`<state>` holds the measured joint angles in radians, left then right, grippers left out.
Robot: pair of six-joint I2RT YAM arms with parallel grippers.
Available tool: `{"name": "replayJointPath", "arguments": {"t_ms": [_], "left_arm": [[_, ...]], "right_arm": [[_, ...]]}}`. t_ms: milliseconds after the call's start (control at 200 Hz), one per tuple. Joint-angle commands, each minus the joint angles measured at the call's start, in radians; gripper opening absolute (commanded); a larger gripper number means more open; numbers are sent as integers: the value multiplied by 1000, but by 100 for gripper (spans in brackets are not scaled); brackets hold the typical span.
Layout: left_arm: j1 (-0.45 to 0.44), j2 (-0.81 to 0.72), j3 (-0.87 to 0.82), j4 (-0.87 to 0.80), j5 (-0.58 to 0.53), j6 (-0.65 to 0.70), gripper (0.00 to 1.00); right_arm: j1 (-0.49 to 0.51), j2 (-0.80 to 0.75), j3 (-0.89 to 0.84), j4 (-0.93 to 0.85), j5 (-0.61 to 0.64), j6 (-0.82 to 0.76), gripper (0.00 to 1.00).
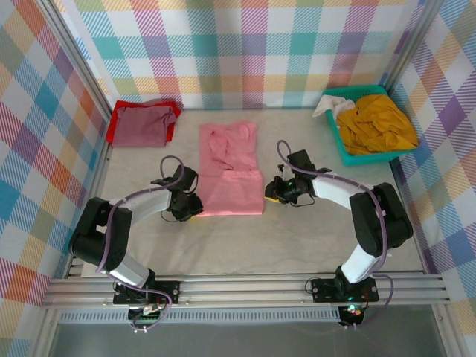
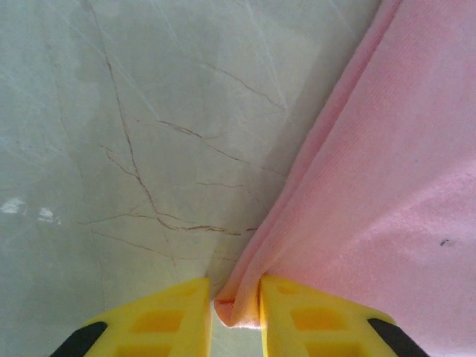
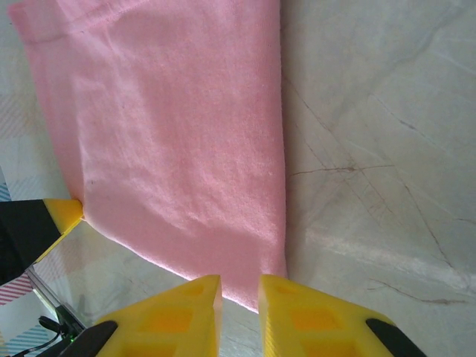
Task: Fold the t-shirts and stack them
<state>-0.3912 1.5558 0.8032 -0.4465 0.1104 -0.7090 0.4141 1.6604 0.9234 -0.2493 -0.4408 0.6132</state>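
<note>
Four t-shirts are sitting on the pale, veined tabletop (image 1: 312,245), which is closed in by checked walls. The salmon-pink t-shirt (image 1: 230,175) is lying in the middle of it, folded into a long strip that is running away from the arms. Its near half is lying flat and its far half is rumpling. At the far right corner the teal basket (image 1: 355,158) is holding the mustard-yellow t-shirt (image 1: 375,123) in a loose heap, with what looks like a pale cloth (image 1: 331,106) hanging over its far left rim. At the far left the maroon t-shirt (image 1: 145,126) is lying folded on top of the red t-shirt (image 1: 111,134), whose edges are showing around it.

The left end effector (image 1: 195,212) is resting low at the near left corner of the salmon-pink t-shirt. In the left wrist view this end effector (image 2: 236,297) is closing on the folded edge of the pink cloth (image 2: 387,186), which is lying between the yellow fingers.

The right end effector (image 1: 274,195) is hovering at the near right corner of the same shirt. In the right wrist view it (image 3: 239,286) is open and empty by that corner, the hem of the pink cloth (image 3: 178,134) running down towards the narrow gap between the fingers. The shirt is lying flat on the tabletop between the two.
</note>
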Motion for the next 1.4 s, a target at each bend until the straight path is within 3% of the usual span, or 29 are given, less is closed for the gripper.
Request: {"name": "replayJointPath", "arguments": {"t_ms": [0,165,540,885,1025,1395], "left_arm": [[-17,30,38,196,36,16,20],[-18,33,61,181,37,21,19],[-25,33,56,154,31,26,0],[-25,-64,-18,120,-9,19,0],[-25,-93,-55,127,-11,5,0],[-25,-143,-124,159,-4,-30,0]], "right_arm": [[5,-29,-15,-14,2,-8,20],[6,-49,-19,-28,22,-14,21],[6,-47,-30,-29,9,-2,26],[19,-24,-76,-29,-42,58,39],[48,3,-74,8,-78,82,39],[92,55,-48,19,-34,129,42]]}}
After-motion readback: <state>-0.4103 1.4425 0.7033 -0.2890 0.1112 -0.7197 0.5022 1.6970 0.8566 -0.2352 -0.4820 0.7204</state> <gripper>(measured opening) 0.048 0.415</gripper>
